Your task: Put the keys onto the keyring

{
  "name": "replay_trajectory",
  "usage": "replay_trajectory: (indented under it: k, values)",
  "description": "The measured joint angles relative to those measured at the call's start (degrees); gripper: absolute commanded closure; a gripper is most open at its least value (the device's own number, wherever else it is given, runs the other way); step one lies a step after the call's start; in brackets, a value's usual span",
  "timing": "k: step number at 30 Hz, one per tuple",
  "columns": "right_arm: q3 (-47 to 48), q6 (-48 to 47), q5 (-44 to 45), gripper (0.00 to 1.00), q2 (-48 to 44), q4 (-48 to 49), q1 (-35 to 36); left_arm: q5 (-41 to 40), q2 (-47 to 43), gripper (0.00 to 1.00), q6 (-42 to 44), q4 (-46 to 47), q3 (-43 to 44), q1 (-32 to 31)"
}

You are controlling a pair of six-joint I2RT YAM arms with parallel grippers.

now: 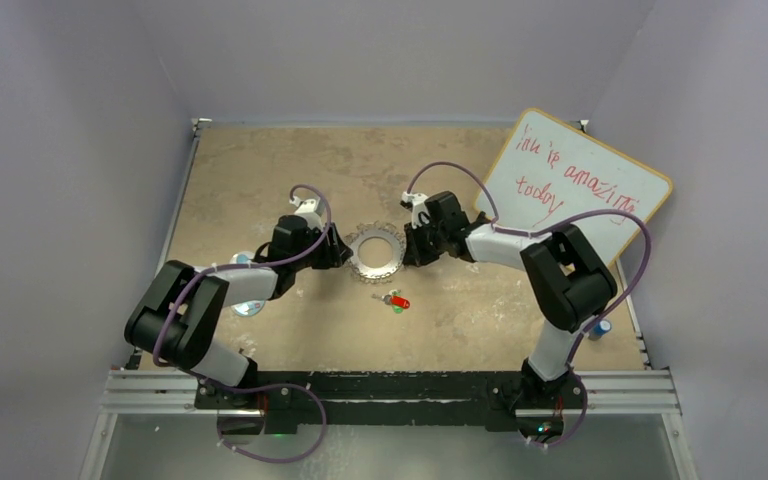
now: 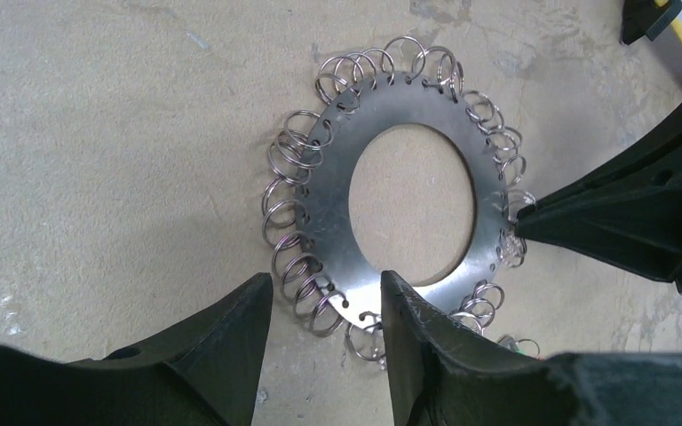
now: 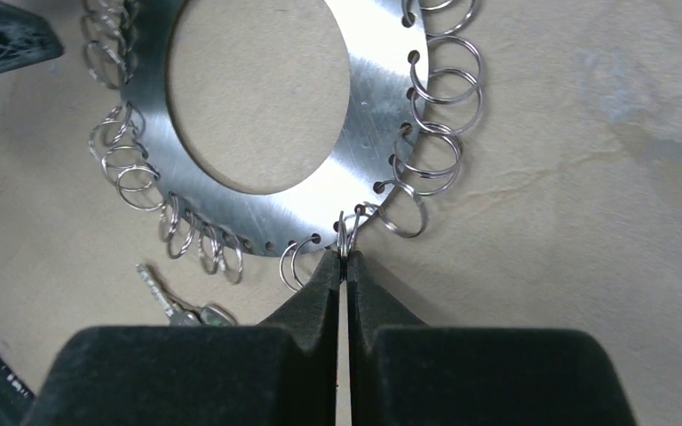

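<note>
The keyring (image 1: 375,255) lies flat mid-table, a silvery plate (image 2: 333,217) with small wire loops round its rim. My left gripper (image 2: 326,280) stands open at its near-left rim, one finger outside the loops and the other over the plate's edge. My right gripper (image 3: 346,259) is shut, pinching one upright loop on the rim of the keyring (image 3: 382,98). Its black tip (image 2: 522,224) shows at the ring's right side in the left wrist view. The keys (image 1: 397,300), red and green heads, lie on the table just in front of the ring. One key (image 3: 162,293) shows beside my right fingers.
A whiteboard (image 1: 580,185) with red writing leans at the back right. A clear bluish plastic object (image 1: 248,305) lies by the left arm. A small blue-capped item (image 1: 603,327) sits at the table's right edge.
</note>
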Motion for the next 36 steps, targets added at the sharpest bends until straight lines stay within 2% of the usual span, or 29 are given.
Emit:
replay_trajectory:
  k: [7, 10, 14, 16, 18, 23, 30, 36]
  values:
    - [-3.17, 3.52, -12.70, 0.99, 0.33, 6.45, 0.00, -0.96, 0.00, 0.54, 0.57, -0.15, 0.00, 0.00]
    - [-4.66, 6.47, -18.34, 0.83, 0.50, 10.21, 0.04, -1.75, -0.09, 0.53, 1.40, -0.61, 0.02, 0.00]
    - [-5.03, 8.83, -21.90, 0.57, 0.57, 12.87, 0.07, -3.54, -1.62, 0.52, 2.56, -3.15, 0.04, 0.00]
    - [-5.03, 9.09, -21.53, 0.49, 0.33, 13.09, 0.09, -4.94, -3.23, 0.51, 2.99, -4.17, 0.04, 0.00]
    - [-5.03, 8.61, -20.15, 0.46, -0.20, 12.72, 0.09, -6.34, -4.85, 0.51, 3.15, -4.96, 0.04, 0.00]
    - [-4.52, 6.32, -15.06, 0.46, -2.54, 10.27, 0.09, -9.25, -8.04, 0.52, 3.10, -6.16, -0.22, 0.00]
    - [-1.86, 1.79, -8.13, 0.44, -2.64, 5.73, 2.40, -9.86, -7.30, 0.55, 2.27, -6.64, -1.33, 0.00]
    - [1.46, -0.72, -3.50, 0.56, -0.90, 2.78, 7.61, -8.55, -2.14, 0.59, 0.85, -5.05, -1.51, 0.00]
